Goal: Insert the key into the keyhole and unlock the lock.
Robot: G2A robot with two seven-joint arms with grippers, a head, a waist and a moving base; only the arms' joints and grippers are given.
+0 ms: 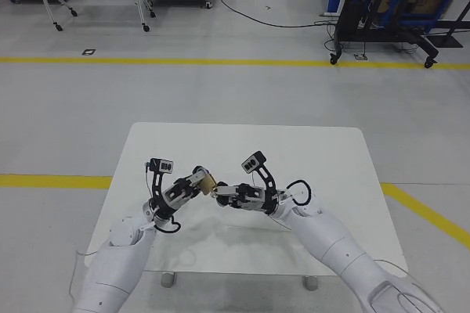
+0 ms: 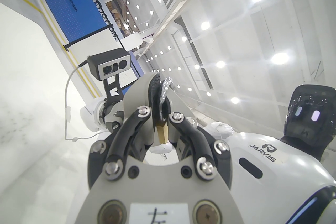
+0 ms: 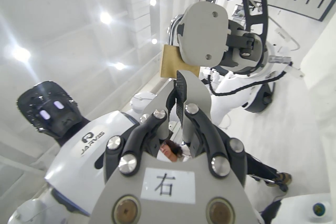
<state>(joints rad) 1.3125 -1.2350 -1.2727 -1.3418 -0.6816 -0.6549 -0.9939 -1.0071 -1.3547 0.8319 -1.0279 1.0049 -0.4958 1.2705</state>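
Note:
A brass padlock (image 1: pixel 207 183) is held in the air above the middle of the white table (image 1: pixel 313 156), with my left gripper (image 1: pixel 198 181) shut on it. In the left wrist view the lock's brass body (image 2: pixel 162 133) and steel shackle (image 2: pixel 166 88) sit between the shut fingers (image 2: pixel 136 101). My right gripper (image 1: pixel 223 193) is shut right against the lock, tips touching its lower edge. The right wrist view shows its fingertips (image 3: pixel 191 86) pressed together just under the brass padlock (image 3: pixel 170 63). The key is pinched between them and almost fully hidden.
Both grippers meet well above the table, near its front half. The tabletop around them is bare white. Yellow floor lines (image 1: pixel 47 181) run past the table, and a black wheeled frame (image 1: pixel 384 35) stands far behind on the right.

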